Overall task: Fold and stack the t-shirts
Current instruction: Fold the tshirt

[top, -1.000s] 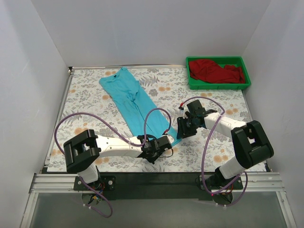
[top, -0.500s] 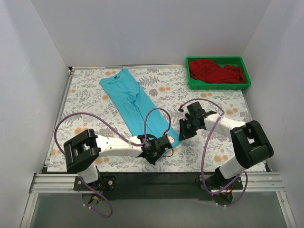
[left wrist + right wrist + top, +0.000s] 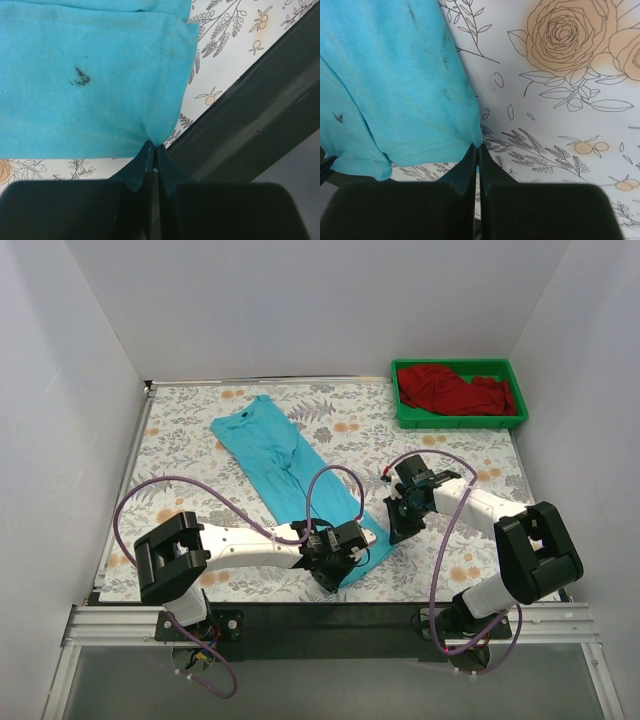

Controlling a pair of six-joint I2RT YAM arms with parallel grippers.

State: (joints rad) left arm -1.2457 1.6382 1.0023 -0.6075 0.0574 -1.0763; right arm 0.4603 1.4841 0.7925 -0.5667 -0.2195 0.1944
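The turquoise t-shirt [image 3: 285,465] lies as a long folded strip, running diagonally from the far left toward the near middle of the table. My left gripper [image 3: 340,565] is shut on its near hem corner [image 3: 162,125] by the table's front edge. My right gripper [image 3: 397,525] is shut on the other hem corner [image 3: 455,135]. The cloth [image 3: 395,90] stretches between both grips. The dark red t-shirt [image 3: 455,390] lies crumpled in the green tray [image 3: 460,420] at the far right.
The floral tablecloth [image 3: 200,490] covers the table. The black front rail [image 3: 250,125] runs close beside my left gripper. White walls enclose the left, back and right sides. Purple cables loop over both arms.
Both grippers have pulled the shirt's near hem toward the front and right. The whole turquoise strip has slid nearer, and its hem now spreads wider between the grips.
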